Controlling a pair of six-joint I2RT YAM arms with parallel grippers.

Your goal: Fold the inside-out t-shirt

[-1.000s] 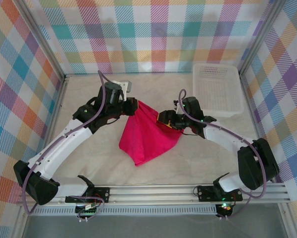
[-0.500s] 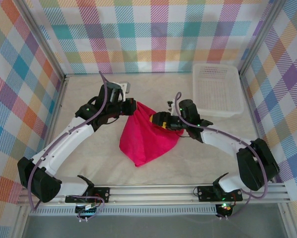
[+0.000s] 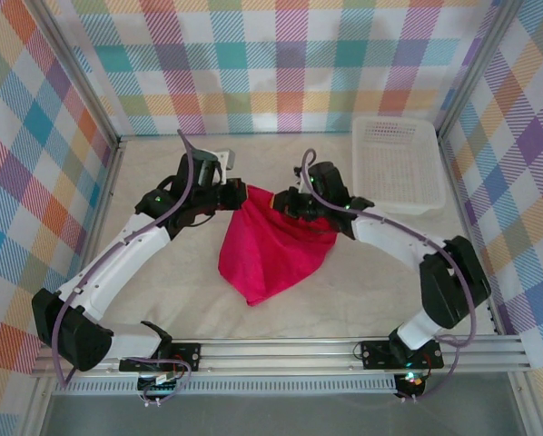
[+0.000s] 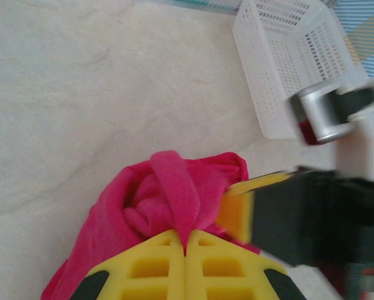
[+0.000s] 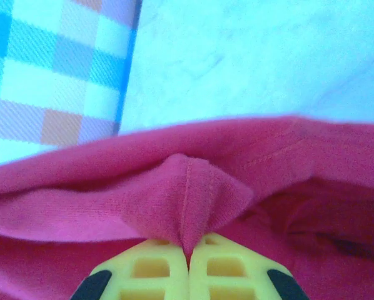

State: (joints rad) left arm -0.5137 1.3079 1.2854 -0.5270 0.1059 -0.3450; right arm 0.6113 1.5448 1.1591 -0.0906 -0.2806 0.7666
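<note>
The red t-shirt (image 3: pixel 270 247) sits bunched in the middle of the table (image 3: pixel 362 291), wide along its far edge and narrowing to a point on the near side. The left gripper (image 4: pixel 186 245) has its jaws pressed together on a ridge of fabric at the shirt's far-left corner. The right gripper (image 5: pixel 188 255) is clamped tight too, pinching a seamed fold on the far-right edge. A white basket (image 3: pixel 399 168) stands in the far right corner, apart from the shirt.

Right hand (image 3: pixel 284 202) slid left and pinched the t-shirt (image 3: pixel 271 250).
</note>
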